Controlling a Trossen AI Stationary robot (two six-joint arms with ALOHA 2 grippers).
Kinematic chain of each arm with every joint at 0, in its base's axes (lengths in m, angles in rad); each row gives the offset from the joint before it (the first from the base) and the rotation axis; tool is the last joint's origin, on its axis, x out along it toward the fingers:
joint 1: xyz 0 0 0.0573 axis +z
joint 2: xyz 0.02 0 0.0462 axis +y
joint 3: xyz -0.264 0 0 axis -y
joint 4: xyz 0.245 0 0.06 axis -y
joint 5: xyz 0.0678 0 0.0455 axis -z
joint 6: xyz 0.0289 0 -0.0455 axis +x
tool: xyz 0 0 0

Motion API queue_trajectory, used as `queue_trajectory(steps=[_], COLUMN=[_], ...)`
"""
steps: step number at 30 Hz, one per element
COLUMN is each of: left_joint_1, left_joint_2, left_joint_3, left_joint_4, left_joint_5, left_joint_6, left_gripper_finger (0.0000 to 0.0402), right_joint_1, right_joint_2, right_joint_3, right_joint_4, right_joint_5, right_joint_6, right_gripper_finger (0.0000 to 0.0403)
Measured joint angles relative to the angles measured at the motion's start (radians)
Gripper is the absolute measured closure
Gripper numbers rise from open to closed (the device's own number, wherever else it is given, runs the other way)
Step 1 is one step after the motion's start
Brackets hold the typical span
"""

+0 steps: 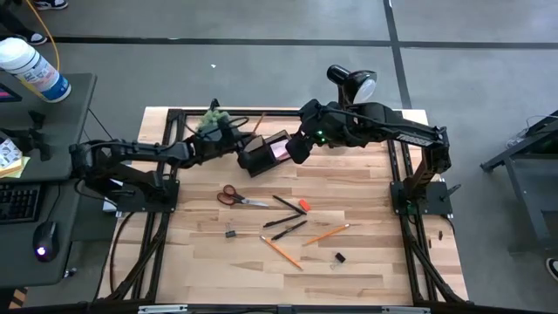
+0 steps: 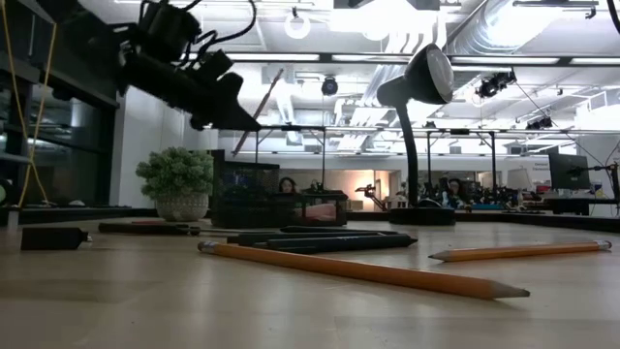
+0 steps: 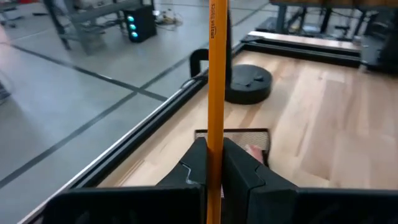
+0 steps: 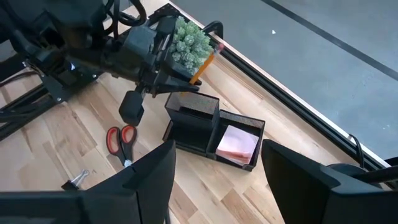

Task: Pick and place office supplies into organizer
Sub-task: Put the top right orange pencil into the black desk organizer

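Note:
My left gripper point(image 3: 216, 174) is shut on an orange pencil point(image 3: 217, 74), beside the small green plant point(image 1: 214, 118) and just left of the black organizer point(image 1: 261, 157). A pink sticky-note pad point(image 4: 237, 143) lies in one of the organizer's compartments. My right gripper point(image 4: 217, 180) hangs open above the organizer's right side, touching nothing. Red-handled scissors point(image 1: 234, 197), black pens point(image 1: 288, 216), two more orange pencils point(image 1: 303, 242), a red eraser point(image 1: 303, 206) and small black clips point(image 1: 231, 233) lie flat on the table nearer the front. My left gripper pinches the pencil's shaft point(image 3: 216, 140) between its two fingers, in the pencil's lower half. The fingers come nearly level from the table's left and lie across the pencil. The pencil stands steeply tilted, eraser end point(image 4: 217, 47) up, lifted clear of the table.
A black desk lamp point(image 1: 353, 83) stands at the far edge, its round base point(image 3: 249, 84) beyond the organizer. The black frame rail point(image 3: 155, 118) runs along the table's far side. Bare wood lies at the near edge point(image 1: 288, 283).

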Motion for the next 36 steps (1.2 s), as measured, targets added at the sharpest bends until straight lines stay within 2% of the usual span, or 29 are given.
queue_trajectory(steps=[4,17,28,36], left_joint_1=[0.000,0.000,0.000,0.000], left_joint_2=[0.000,0.091,0.167,0.167], left_joint_3=[-0.039,-0.055,-0.054,-0.054], left_joint_4=[0.048,0.182,0.194,0.177], left_joint_5=[-0.031,-0.023,-0.019,-0.031], left_joint_6=[-0.002,-0.024,-0.024,0.001], left_gripper_finger=[0.0396,0.0396,0.0395,0.0345], right_joint_1=[0.000,0.000,0.000,0.000], right_joint_2=[0.000,0.000,0.000,0.000], right_joint_3=[0.000,0.000,0.000,0.000], right_joint_4=[0.000,0.000,0.000,0.000], right_joint_5=[0.000,-0.013,-0.016,-0.016], right_joint_6=[0.000,0.015,0.016,0.015], right_gripper_finger=[0.0172,0.0172,0.0172,0.0172])
